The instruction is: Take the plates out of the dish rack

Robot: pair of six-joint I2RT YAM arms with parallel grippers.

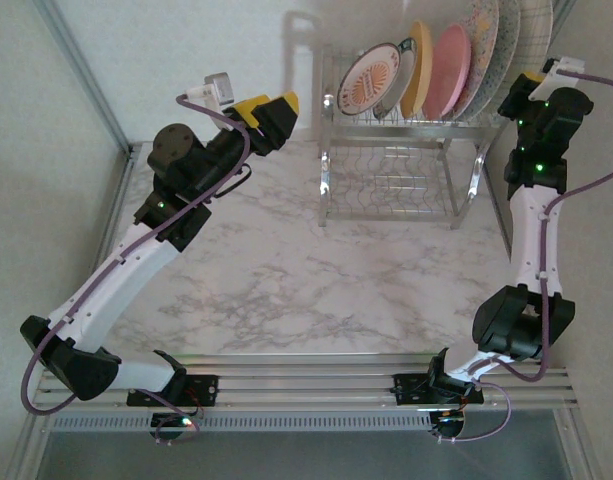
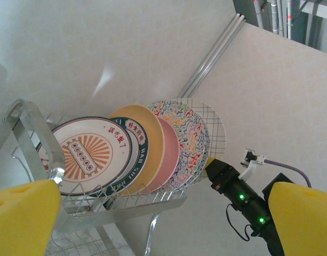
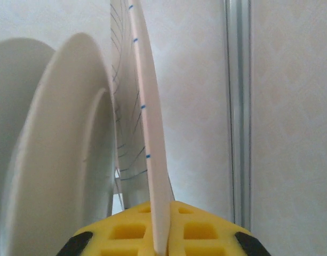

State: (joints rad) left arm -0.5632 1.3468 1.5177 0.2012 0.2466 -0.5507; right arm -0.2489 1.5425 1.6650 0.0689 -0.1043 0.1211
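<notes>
The right gripper [image 3: 160, 237] is pinching the edge of the grid-lined plate [image 3: 147, 117] at the 3 o'clock end of the plates [image 1: 448, 70] standing in the dish rack [image 1: 396, 190], at 1 o'clock on the counter [image 1: 276, 290]. The left gripper [image 1: 269, 104] is hovering wide open at the rack's 9 o'clock, above open counter.

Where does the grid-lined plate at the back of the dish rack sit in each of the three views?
Top external: the grid-lined plate is at the top right, last in the row on the dish rack.
Left wrist: right of centre, rearmost, behind the speckled plate.
Right wrist: edge-on, rising from bottom centre.
Shared landmark: the right gripper, shut on this plate's rim.
</notes>
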